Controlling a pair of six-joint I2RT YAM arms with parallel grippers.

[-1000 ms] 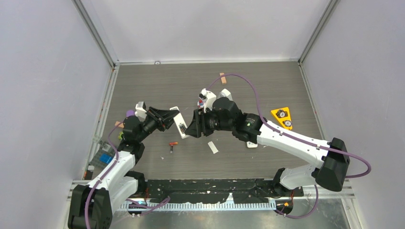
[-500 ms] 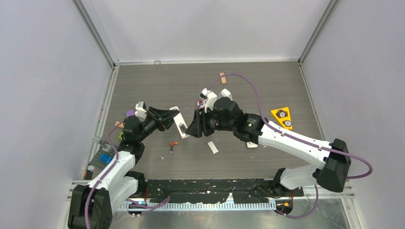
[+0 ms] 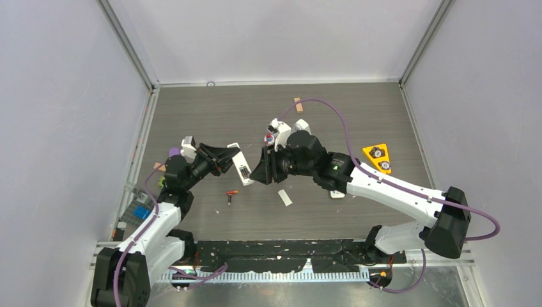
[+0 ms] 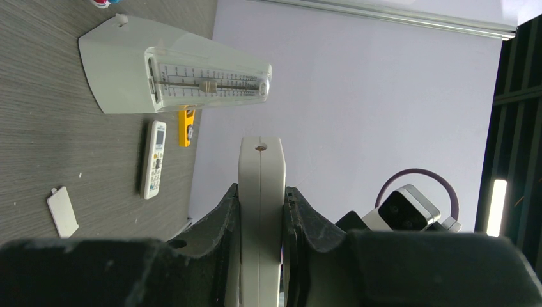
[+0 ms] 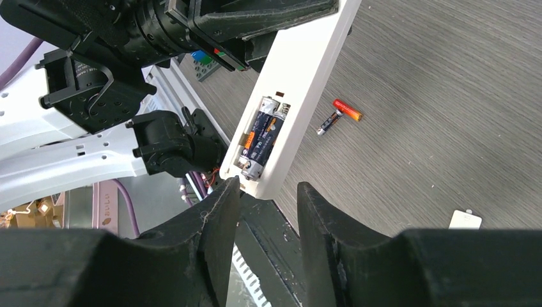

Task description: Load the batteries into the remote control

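We clamp the remote control (image 4: 261,160) in our left gripper (image 4: 261,195); our right gripper (image 5: 265,190), jaws apart, should seat the batteries (image 5: 261,137) squarely.

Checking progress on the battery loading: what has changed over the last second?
Almost nothing: the right arm's elbow drifted slightly outward; the right tool hangs at the remote's end. The left tool holds the remote as before; spare batteries and cover lie unmoved.

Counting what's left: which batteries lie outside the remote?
The orange battery and the dark one on the table; the other two sit side by side inside the remote control's compartment.
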